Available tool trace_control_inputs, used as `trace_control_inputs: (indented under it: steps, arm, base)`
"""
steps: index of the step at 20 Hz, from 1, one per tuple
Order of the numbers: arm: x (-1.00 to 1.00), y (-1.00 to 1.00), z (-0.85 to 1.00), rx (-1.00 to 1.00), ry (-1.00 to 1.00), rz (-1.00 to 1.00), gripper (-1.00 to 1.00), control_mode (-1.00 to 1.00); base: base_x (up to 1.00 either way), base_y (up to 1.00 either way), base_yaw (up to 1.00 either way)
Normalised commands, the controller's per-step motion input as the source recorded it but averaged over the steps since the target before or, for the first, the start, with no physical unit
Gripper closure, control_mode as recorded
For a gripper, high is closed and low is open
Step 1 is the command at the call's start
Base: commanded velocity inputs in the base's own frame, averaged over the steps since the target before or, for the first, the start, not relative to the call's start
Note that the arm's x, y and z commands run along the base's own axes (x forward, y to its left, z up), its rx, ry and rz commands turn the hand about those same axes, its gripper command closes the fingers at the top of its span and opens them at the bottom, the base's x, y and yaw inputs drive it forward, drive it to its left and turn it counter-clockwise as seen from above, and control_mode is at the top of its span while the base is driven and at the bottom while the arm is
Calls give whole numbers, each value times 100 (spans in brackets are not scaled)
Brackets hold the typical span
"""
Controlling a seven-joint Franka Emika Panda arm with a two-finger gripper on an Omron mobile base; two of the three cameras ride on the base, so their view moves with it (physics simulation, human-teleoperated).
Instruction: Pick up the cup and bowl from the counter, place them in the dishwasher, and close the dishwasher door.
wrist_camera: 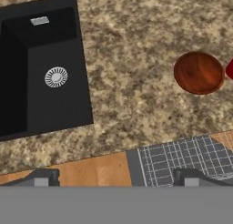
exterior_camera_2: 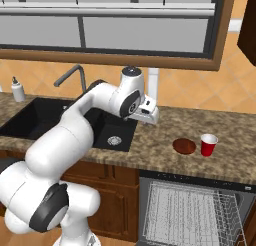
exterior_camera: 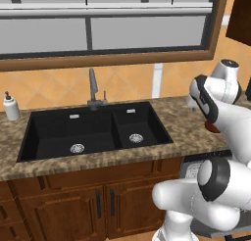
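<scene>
I observed the bowl (exterior_camera_2: 184, 146) and cup (exterior_camera_2: 208, 144) side by side at right of frame on the counter (exterior_camera_2: 150, 142). The gripper (wrist_camera: 116, 176) hovered with fingers spread wide, holding nothing, over the open dishwasher (exterior_camera_2: 190, 210).

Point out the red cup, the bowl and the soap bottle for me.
cup (exterior_camera_2: 208, 144): right base view, on its red side wall.
bowl (wrist_camera: 199, 73): hand view, middle of its inside.
soap bottle (exterior_camera: 11, 108): left base view, on its white body.
</scene>
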Motion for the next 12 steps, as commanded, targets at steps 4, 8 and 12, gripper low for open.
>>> trace_control_inputs:
  steps: [4, 8, 12]
  arm:
    - [62, -38, -19, 0, 9, 9, -100, -100]
    - [69, -24, -14, -2, 10, 11, -100, -100]
    - [46, 12, -3, -5, 15, 1, -100, -100]
  base:
    - [0, 0, 0]
    - [0, 0, 0]
    - [0, 0, 0]
